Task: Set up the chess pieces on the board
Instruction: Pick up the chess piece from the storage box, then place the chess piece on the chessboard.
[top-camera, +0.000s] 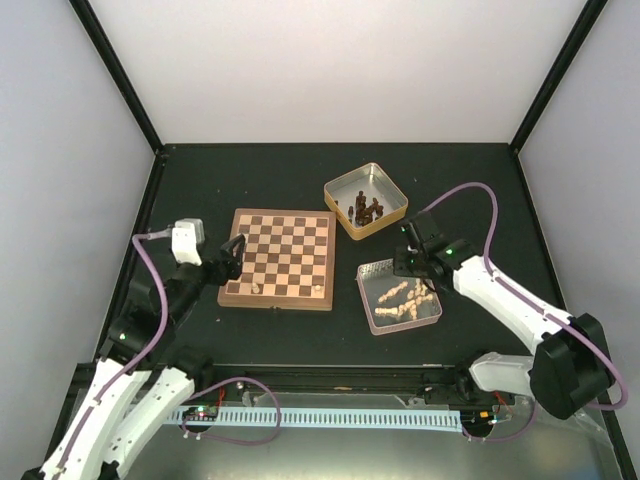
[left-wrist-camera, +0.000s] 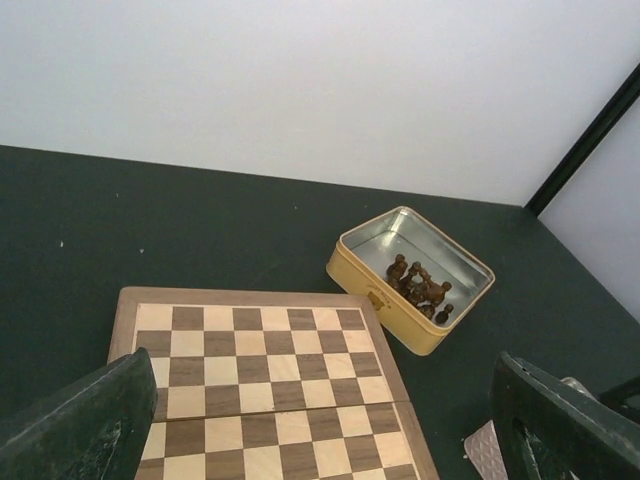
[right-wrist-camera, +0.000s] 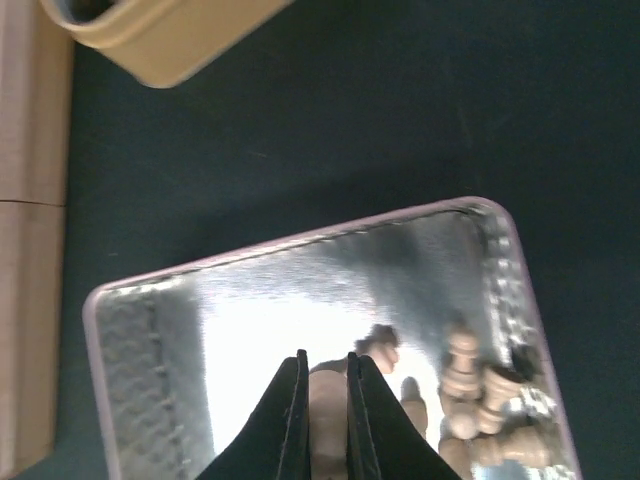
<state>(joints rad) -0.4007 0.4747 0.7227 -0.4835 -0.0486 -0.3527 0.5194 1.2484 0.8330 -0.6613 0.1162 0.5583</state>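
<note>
Only two chess pieces (top-camera: 262, 288) obstruct the board (top-camera: 280, 250).

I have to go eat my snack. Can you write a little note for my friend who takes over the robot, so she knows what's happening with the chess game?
Left gripper: open, empty, at the left edge of the board.
Right gripper: shut on a pale piece, over the pink tin.
Things: two pale pieces are on the board's near row. The other pale pieces lie in the pink tin. The dark pieces are in the yellow tin.
Done: two pale pieces placed.
Left: bring the held one over, then all the others.
</note>
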